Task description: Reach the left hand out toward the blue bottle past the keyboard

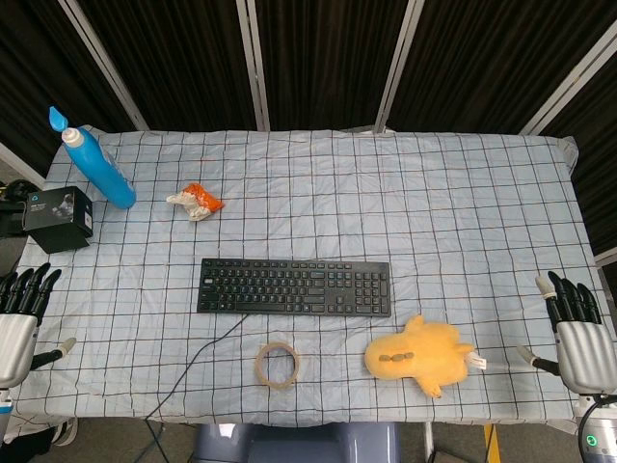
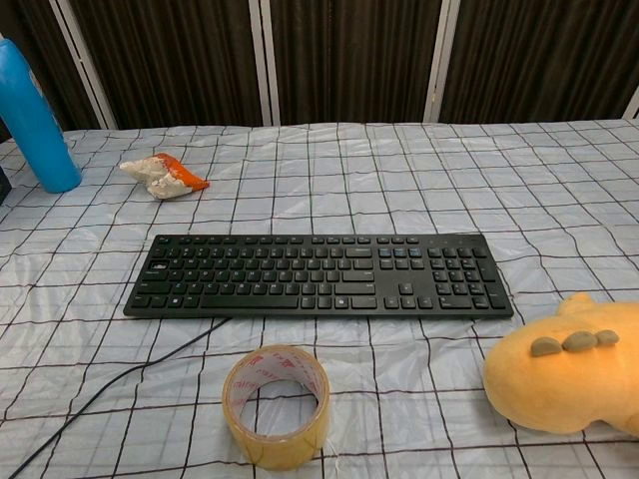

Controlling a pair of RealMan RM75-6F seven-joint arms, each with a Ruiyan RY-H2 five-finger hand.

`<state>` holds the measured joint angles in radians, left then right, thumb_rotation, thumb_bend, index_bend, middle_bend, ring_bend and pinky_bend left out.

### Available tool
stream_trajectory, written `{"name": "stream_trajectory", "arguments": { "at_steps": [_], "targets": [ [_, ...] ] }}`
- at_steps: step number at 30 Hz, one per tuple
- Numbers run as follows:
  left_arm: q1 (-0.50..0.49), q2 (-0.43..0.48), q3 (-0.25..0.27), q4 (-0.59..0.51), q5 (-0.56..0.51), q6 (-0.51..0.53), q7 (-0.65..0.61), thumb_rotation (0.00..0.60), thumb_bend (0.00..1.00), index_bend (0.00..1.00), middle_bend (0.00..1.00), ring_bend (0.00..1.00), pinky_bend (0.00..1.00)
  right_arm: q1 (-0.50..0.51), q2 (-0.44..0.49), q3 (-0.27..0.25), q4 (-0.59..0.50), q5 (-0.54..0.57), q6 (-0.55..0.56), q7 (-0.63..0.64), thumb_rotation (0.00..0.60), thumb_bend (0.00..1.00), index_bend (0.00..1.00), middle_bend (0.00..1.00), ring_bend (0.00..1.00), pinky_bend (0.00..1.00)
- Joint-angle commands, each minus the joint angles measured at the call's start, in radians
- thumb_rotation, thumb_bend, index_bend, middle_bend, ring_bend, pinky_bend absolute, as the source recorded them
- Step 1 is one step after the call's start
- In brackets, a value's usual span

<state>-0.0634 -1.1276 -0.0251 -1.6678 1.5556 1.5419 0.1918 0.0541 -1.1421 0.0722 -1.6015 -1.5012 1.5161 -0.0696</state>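
The blue bottle (image 1: 96,160) stands upright at the table's far left, past the black keyboard (image 1: 294,286); the chest view shows the blue bottle (image 2: 34,117) at its left edge and the keyboard (image 2: 319,275) in the middle. My left hand (image 1: 21,323) hangs at the near left table edge, fingers straight and apart, holding nothing, well short of the bottle. My right hand (image 1: 578,333) sits at the near right edge, also spread and empty. Neither hand shows in the chest view.
A black box (image 1: 60,217) sits just in front of the bottle. A crumpled orange-white wrapper (image 1: 196,201) lies right of the bottle. A tape roll (image 1: 277,365) and a yellow plush toy (image 1: 419,353) lie in front of the keyboard, whose cable (image 1: 198,362) trails off the near edge.
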Motion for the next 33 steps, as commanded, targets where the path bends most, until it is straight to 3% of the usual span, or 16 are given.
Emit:
{"name": "stream_trajectory", "arguments": {
  "at_steps": [1,19,23,25,27,29,33],
  "targets": [
    [0.0,0.0,0.0,0.0,0.0,0.0,0.0,0.6,0.04,0.0,0.0,0.0,0.0,0.0,0.0,0.0,0.0,0.0,0.0,0.0,0.6,0.05,0.03,0.0,0.0,0.0],
    [-0.006,0.003,0.005,-0.003,-0.003,-0.02,-0.011,0.6,0.04,0.0,0.0,0.0,0.0,0.002,-0.003,0.002,-0.002,0.009,-0.007,-0.005,0.6,0.05,0.03,0.0,0.0,0.0],
    [-0.01,0.007,0.004,-0.015,-0.001,-0.024,-0.001,0.6,0.08,0.0,0.01,0.01,0.02,0.0,-0.001,0.001,-0.003,0.01,-0.007,-0.003,0.6,0.05,0.03,0.0,0.0,0.0],
    [-0.016,0.01,-0.001,-0.025,-0.005,-0.031,0.01,0.6,0.14,0.0,0.13,0.1,0.11,-0.001,0.0,0.001,-0.004,0.012,-0.006,0.0,0.6,0.05,0.03,0.0,0.0,0.0],
    [-0.024,0.015,-0.003,-0.043,-0.013,-0.047,0.019,0.6,0.27,0.0,0.43,0.34,0.27,-0.001,0.001,0.002,-0.004,0.012,-0.007,0.002,0.6,0.05,0.03,0.0,0.0,0.0],
    [-0.037,0.028,0.003,-0.072,-0.023,-0.085,0.025,0.6,0.4,0.0,0.6,0.49,0.36,0.0,0.001,0.001,-0.005,0.012,-0.008,0.003,0.6,0.05,0.03,0.0,0.0,0.0],
    [-0.077,0.074,0.019,-0.161,-0.064,-0.201,0.029,0.6,0.58,0.0,0.8,0.69,0.47,0.0,0.001,0.001,-0.007,0.01,-0.009,0.004,0.6,0.05,0.03,0.0,0.0,0.0]
  ]
}}
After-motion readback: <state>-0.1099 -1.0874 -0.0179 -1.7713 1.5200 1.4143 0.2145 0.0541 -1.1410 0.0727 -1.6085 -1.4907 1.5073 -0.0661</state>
